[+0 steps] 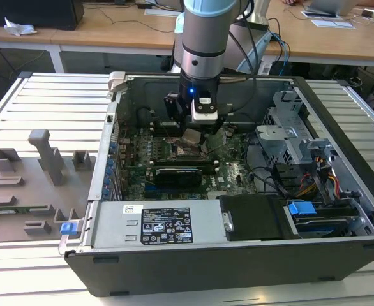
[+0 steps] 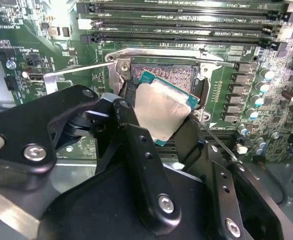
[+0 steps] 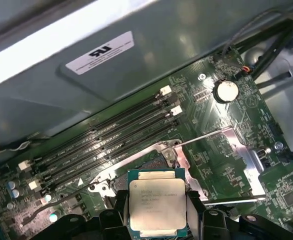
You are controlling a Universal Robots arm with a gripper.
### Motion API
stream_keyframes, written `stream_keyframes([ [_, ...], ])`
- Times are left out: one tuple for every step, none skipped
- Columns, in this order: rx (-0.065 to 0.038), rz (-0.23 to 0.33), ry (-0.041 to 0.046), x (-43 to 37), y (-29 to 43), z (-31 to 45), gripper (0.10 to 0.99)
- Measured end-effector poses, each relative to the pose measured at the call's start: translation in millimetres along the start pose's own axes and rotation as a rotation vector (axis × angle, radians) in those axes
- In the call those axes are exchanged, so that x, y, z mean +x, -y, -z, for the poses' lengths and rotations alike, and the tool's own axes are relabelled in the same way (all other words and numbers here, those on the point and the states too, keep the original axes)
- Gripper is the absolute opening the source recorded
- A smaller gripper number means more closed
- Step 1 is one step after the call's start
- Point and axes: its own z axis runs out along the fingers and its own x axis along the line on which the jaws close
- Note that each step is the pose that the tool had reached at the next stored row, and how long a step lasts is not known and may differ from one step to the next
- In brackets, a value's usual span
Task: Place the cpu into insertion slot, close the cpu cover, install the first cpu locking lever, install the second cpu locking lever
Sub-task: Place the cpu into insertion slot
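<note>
In the exterior view my gripper (image 1: 197, 129) hangs inside the open computer case (image 1: 238, 261). The chip (image 1: 191, 136) is between my jaws, and the socket (image 1: 183, 152) lies just below them, apart from the chip. In the second wrist view my jaws are closed to the chip's width, with one finger (image 2: 129, 125) pressing on each of two opposite edges. The chip (image 2: 161, 107) sits tilted above the socket (image 2: 174, 75), whose contact field is bare, and it is not seated. In the first wrist view the chip (image 3: 156, 206) shows its pale metal top between my jaws, and the long memory slots (image 3: 111, 144) run beyond my fingertips. I judge the chip light, thin and stiff, with smooth edges that could slide out of a skewed grip. The fine contacts under it and in the socket look easy to bend, so the side edges, where I hold it, seem the only safe places to grip.
</note>
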Motion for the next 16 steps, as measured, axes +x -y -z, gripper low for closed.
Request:
stream_keyframes([
  [0.000, -0.010, 0.0003, 0.0, 0.0, 0.0, 0.545],
  [0.000, -0.017, 0.0005, 0.0, 0.0, -0.1, 0.545],
  [0.000, -0.030, 0.0008, 0.0, 0.0, -0.1, 0.545],
  [0.000, -0.038, 0.0010, 0.0, 0.0, -0.2, 0.545],
  [0.000, -0.049, 0.0013, 0.0, 0.0, -0.2, 0.545],
  [0.000, -0.065, 0.0017, 0.0, 0.0, -0.3, 0.545],
  [-0.001, -0.078, 0.0020, 0.0, 0.0, -0.3, 0.545],
  [-0.001, -0.089, 0.0023, 0.0, 0.0, -0.4, 0.545],
  [-0.001, -0.097, 0.0025, 0.0, 0.0, -0.4, 0.545],
  [-0.001, -0.113, 0.0029, 0.0, 0.0, -0.5, 0.545],
  [-0.001, -0.127, 0.0033, 0.0, 0.0, -0.6, 0.545],
  [-0.001, -0.140, 0.0036, 0.0, 0.0, -0.6, 0.545],
  [-0.001, -0.148, 0.0038, 0.0, 0.0, -0.6, 0.545],
  [-0.001, -0.155, 0.0040, 0.0, 0.0, -0.7, 0.545],
  [-0.001, -0.166, 0.0042, 0.0, 0.0, -0.7, 0.545],
  [-0.002, -0.174, 0.0044, 0.0, 0.0, -0.8, 0.545],
])
